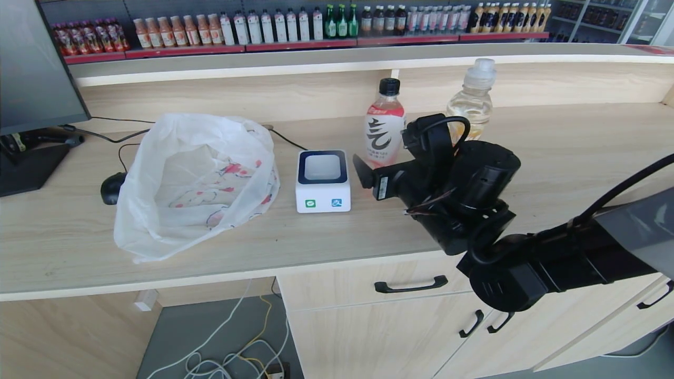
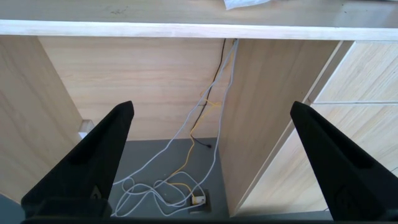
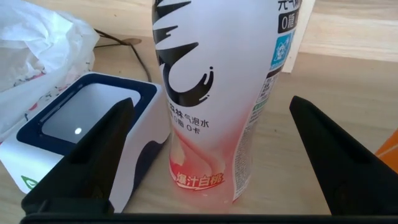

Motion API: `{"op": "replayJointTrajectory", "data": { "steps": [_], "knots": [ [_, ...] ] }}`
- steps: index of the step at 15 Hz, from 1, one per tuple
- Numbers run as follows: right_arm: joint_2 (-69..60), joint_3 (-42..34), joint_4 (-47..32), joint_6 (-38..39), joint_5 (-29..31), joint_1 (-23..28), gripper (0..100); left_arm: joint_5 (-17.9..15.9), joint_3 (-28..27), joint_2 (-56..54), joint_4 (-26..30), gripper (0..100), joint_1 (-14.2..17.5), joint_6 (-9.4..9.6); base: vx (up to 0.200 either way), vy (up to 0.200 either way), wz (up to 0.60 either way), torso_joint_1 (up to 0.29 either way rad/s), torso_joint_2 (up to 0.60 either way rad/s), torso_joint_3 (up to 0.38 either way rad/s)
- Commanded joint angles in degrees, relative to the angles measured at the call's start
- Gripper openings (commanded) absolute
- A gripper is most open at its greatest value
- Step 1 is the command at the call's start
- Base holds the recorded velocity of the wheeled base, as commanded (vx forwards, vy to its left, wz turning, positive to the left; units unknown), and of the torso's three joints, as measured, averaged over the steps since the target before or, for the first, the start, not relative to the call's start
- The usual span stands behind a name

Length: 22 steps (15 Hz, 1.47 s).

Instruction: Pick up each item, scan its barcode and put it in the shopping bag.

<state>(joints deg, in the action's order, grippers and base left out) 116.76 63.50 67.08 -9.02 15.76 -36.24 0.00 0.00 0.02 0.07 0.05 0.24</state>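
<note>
The right gripper [image 3: 210,102] gapes wide at the pink bottle [image 3: 214,56], gripping nothing; the left gripper [image 2: 211,106] is likewise spread.

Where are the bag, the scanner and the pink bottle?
bag [image 1: 131,216], head view, its left wall.
scanner [image 1: 322,167], head view, its top window.
pink bottle [image 1: 385,134], head view, its label.

The shopping bag [image 1: 195,184] lies open on the tabletop [image 1: 553,158], left of the white scanner [image 1: 323,180]. The pink bottle [image 1: 385,126] stands upright just behind and right of the scanner. A clear bottle [image 1: 474,97] stands farther right. The right tool [image 1: 368,171] is in front of the pink bottle's lower part. A mouse [image 1: 111,188] lies left of the bag.
</note>
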Motion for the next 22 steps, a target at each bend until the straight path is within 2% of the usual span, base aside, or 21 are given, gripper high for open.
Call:
{"op": "replayJointTrajectory", "data": {
  "steps": [1, 8, 22],
  "knots": [
    [0.7, 0.8, 0.0, 0.0, -0.2, 0.4, 100, 0.0, 0.0, 0.0, -0.1, 100, 0.0, 0.02, 0.000, 0.000, 0.00, 0.000, 0.00, 0.000],
    [3.8, 6.6, 0.0, 0.1, -0.3, 1.0, 100, 0.0, 0.0, 0.0, 0.0, 100, 0.0, 0.02, 0.000, 0.000, 0.00, 0.000, 0.00, 0.000],
    [7.8, 10.0, 0.0, 0.0, -1.0, 1.8, 100, 0.0, 0.0, 0.0, -0.1, 100, 0.0, 0.02, 0.000, 0.000, 0.00, 0.000, 0.00, 0.000]
  ]
}}
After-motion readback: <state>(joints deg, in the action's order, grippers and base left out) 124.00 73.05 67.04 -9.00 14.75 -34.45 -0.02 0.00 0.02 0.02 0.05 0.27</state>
